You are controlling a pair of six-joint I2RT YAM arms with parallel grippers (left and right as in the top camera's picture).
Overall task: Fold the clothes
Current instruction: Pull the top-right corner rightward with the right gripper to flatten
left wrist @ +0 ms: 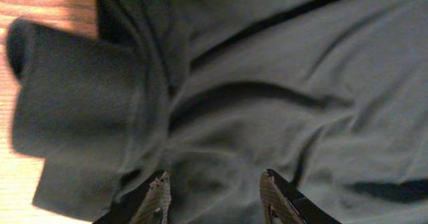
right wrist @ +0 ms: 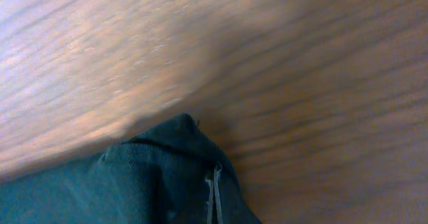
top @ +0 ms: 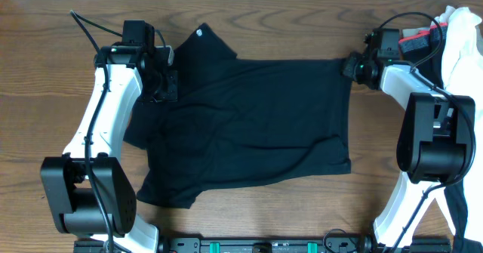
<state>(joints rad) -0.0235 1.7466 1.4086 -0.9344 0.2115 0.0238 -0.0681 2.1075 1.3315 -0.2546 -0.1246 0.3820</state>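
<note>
**T-shirt [top: 256,124] spread, corner pinched**

Overhead: the T-shirt lies spread on the table [top: 302,26], left gripper [top: 167,83] over its upper-left part, right gripper [top: 351,66] at its upper-right corner.
Left wrist: fingers [left wrist: 155,197] spread above creased fabric (blurred).
Right wrist: fingers [right wrist: 215,190] pinch that corner.

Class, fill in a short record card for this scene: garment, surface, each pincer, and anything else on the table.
Garment: black T-shirt, spread out, wrinkled
Surface: wooden table
Left pincer: open, over the shirt's sleeve side
Right pincer: shut on a shirt corner
Also there: white cloth, at the right edge
</note>
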